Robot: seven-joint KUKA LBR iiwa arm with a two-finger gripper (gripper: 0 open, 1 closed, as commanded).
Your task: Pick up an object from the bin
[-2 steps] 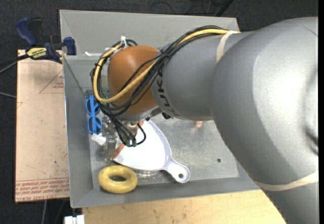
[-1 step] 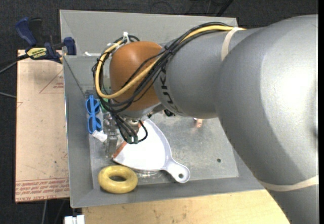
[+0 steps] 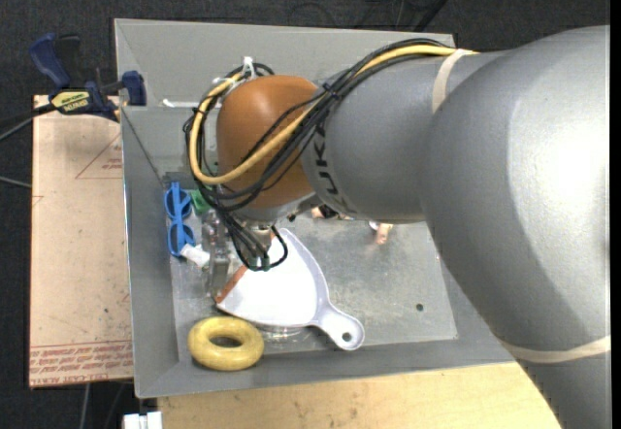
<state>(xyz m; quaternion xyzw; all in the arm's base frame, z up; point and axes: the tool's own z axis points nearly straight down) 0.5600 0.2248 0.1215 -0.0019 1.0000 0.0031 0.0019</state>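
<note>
Scoop [image 3: 291, 296], white, long axis diagonal, handle toward lower right

A white plastic scoop [image 3: 291, 299] lies on the floor of the bin [image 3: 146, 223], towards the lower left corner in the camera view. Its wide, rounded body points up and left. Its short flat handle, with 1 small hole at the end, sticks out to the lower right. A yellow ring [image 3: 226, 343] lies just beside its lower left edge. The gripper [image 3: 221, 274] is over its left edge.
</note>
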